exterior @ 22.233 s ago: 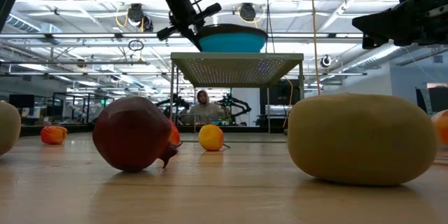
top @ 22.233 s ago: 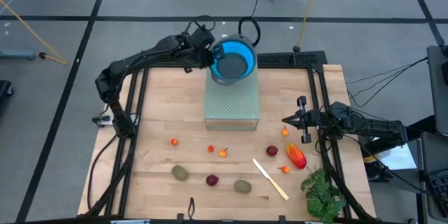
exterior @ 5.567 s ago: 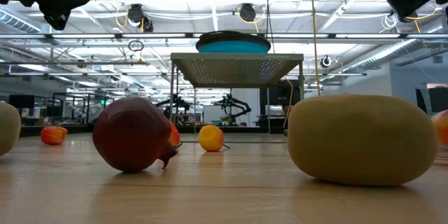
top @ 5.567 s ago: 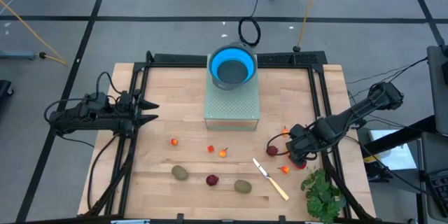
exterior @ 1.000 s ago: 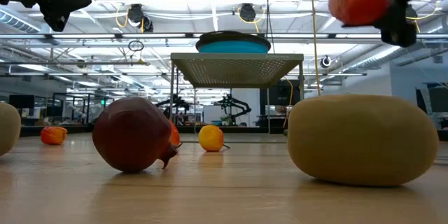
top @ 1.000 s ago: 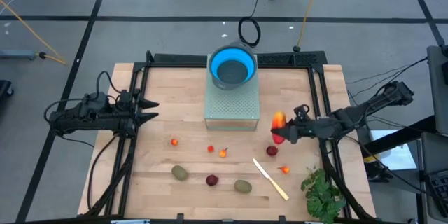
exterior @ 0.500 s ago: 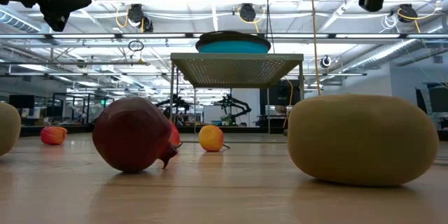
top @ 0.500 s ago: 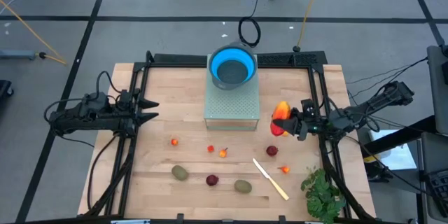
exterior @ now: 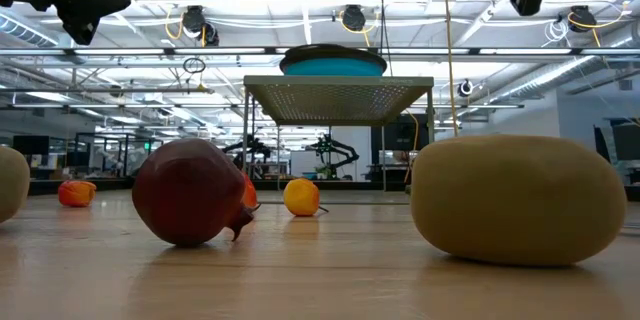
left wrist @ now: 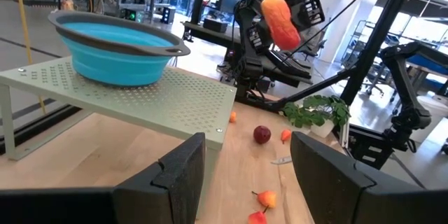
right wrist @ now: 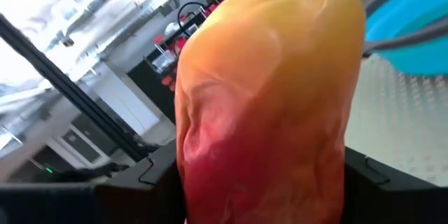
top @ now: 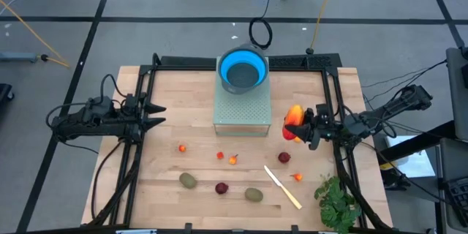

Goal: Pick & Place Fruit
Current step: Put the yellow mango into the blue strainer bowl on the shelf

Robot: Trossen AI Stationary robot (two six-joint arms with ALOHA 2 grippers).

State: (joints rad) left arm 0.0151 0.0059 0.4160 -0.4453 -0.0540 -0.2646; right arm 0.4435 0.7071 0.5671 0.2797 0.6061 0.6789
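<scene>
Already lifted off the table a second ago, the mango (top: 293, 122) rides clamped in the right gripper's (top: 301, 126) jaws; the left gripper (top: 150, 115) waits, jaws apart. Next: carry it over the blue bowl (top: 243, 69).

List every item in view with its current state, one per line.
Red-orange oval fruit: held off the table in the right claw, beside the rack.
Blue bowl: upright on the green perforated rack, nothing visible inside.
Left claw: open, holding nothing, at the table's left edge.
Two kiwi-like ovals: lying on the table.
Two dark red balls: resting on the table.
Cream knife: lying flat.
Leafy bunch: lying at the table's corner.
</scene>
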